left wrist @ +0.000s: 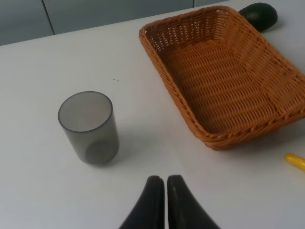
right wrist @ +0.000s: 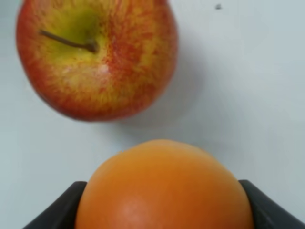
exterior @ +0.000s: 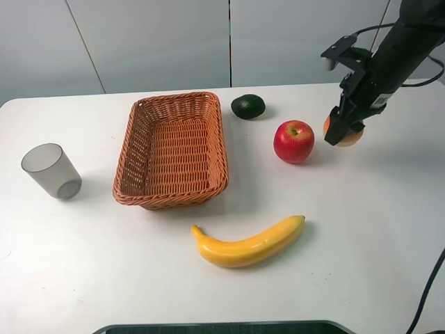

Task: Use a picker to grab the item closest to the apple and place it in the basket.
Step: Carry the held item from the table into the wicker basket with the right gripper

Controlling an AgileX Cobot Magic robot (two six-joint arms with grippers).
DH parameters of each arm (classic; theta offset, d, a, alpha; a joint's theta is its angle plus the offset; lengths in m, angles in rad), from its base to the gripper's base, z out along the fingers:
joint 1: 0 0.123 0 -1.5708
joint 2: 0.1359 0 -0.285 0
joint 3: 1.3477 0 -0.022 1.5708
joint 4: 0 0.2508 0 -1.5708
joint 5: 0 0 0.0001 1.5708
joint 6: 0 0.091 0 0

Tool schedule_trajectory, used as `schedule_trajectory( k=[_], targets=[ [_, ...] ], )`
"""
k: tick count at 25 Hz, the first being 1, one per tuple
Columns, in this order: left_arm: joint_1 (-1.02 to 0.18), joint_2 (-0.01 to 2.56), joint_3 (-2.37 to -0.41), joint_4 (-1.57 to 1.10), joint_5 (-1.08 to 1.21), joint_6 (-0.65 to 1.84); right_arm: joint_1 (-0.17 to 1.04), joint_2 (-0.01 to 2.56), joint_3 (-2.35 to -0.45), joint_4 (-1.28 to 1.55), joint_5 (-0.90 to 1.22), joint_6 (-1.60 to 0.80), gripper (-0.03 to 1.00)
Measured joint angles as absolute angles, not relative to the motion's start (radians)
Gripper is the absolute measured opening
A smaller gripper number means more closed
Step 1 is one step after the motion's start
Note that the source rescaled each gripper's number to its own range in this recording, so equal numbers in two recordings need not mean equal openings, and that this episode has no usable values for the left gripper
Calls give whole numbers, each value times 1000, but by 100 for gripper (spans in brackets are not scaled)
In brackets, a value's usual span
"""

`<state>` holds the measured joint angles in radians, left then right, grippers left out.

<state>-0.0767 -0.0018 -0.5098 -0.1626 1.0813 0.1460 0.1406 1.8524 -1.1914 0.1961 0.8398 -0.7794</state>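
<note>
1. Clamped on the orange [exterior: 352, 138] with the right gripper [exterior: 342, 133]: fingers [right wrist: 55, 210] spread to the fruit's full width, one pressed on each flank.
2. Orange just beside the apple [exterior: 293, 141], at its 3 o'clock in the high view, with a narrow gap between them. Cannot tell whether resting on the table or raised off it.
3. At the apple's 11 o'clock, near, an avocado [exterior: 248, 106]. At its 7 o'clock, well apart, a banana [exterior: 250, 243] lying flat.
4. At the apple's 9 o'clock, the basket [exterior: 222, 149].
5. At the basket's 9 o'clock, well apart, an upright cup [exterior: 51, 170].
6. Left gripper [left wrist: 165, 191] pinched fully together, holding nothing, above bare table near the cup.
</note>
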Motion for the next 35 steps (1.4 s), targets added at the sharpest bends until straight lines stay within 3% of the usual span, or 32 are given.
schedule_trajectory(
  k=[10, 13, 22, 35],
  targets=[
    [-77, -2, -510, -163, 1081, 146, 264, 1632, -1191, 145, 878, -227, 0],
    [-77, -2, -510, -163, 1081, 146, 369, 1619, -1191, 145, 892, -66, 0],
    [-77, -2, -510, -163, 1081, 146, 611, 1660, -1249, 105, 870, 147, 0],
    [-77, -2, -510, -163, 1081, 146, 830, 1926, -1562, -6, 812, 307, 0]
  ],
)
